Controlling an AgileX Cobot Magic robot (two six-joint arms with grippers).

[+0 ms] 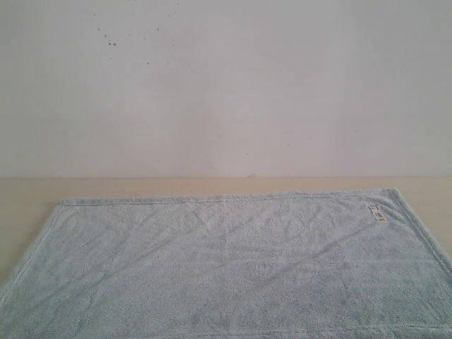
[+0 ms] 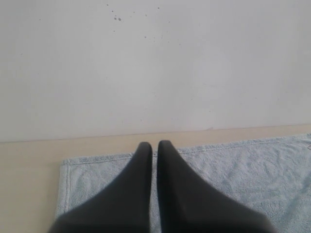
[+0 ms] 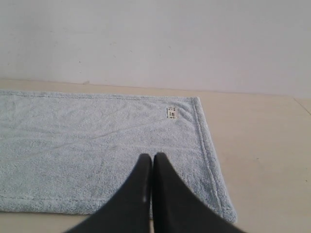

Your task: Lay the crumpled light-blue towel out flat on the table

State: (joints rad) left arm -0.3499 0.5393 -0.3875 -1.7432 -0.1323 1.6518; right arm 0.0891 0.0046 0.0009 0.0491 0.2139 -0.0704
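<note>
The light-blue towel (image 1: 226, 268) lies flat on the beige table (image 1: 28, 191), its hemmed far edge straight and its small white label (image 1: 376, 212) near the far right corner. Neither gripper shows in the exterior view. In the left wrist view my left gripper (image 2: 154, 145) is shut with nothing between its black fingers, raised over the towel (image 2: 243, 170) near its far left corner. In the right wrist view my right gripper (image 3: 152, 158) is likewise shut and empty, above the towel (image 3: 73, 145) near its right hem, with the label (image 3: 171, 112) beyond it.
A white wall (image 1: 226, 85) with a few dark specks rises just behind the table's far edge. Bare tabletop (image 3: 262, 160) runs to the right of the towel, and a narrow strip (image 2: 29, 184) lies to its left.
</note>
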